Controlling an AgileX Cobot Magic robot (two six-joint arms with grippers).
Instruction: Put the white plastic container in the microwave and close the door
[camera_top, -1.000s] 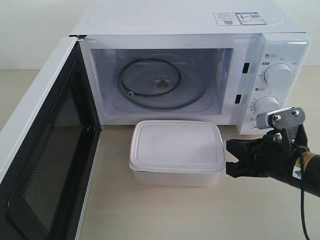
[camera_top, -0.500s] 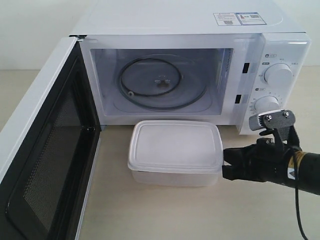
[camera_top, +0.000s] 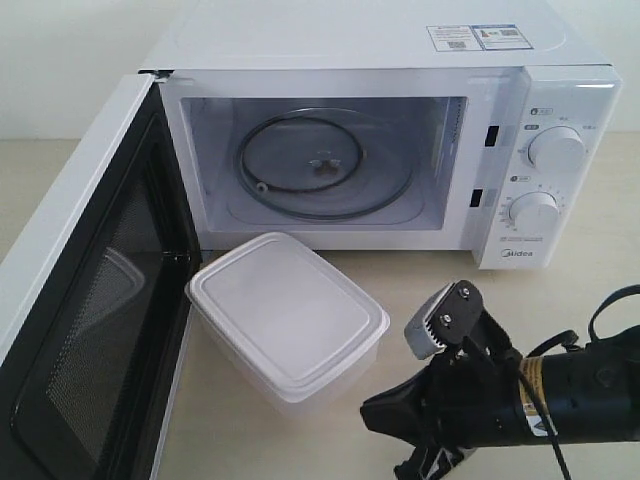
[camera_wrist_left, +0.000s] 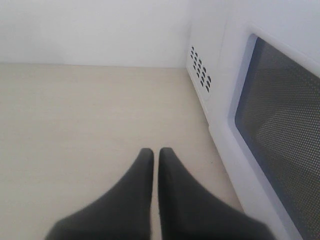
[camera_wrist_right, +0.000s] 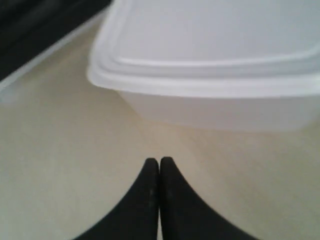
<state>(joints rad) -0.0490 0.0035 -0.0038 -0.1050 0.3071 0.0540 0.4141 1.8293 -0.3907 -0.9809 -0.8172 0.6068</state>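
Observation:
The white plastic container (camera_top: 285, 310) sits lid on, turned at an angle, on the table in front of the microwave (camera_top: 545, 110), close to the inner face of the open door (camera_top: 90, 300). The glass turntable (camera_top: 320, 165) lies bare in the cavity. My right gripper (camera_top: 368, 412) is low at the container's front right, shut and empty. In the right wrist view its tips (camera_wrist_right: 159, 161) stop a short gap from the container (camera_wrist_right: 210, 65). My left gripper (camera_wrist_left: 155, 151) is shut over bare table, outside the door (camera_wrist_left: 280, 125); the exterior view does not show it.
The door swings wide to the left and walls off that side of the table (camera_top: 300, 440). The microwave's vented side (camera_wrist_left: 201, 70) stands beyond the left gripper. Two dials (camera_top: 555, 150) sit on the right panel. The right arm's cable (camera_top: 610, 310) loops at the right edge.
The container has slid left toward the door and turned at an angle. My right gripper has swung from its right side to low in front of it and has stayed shut.

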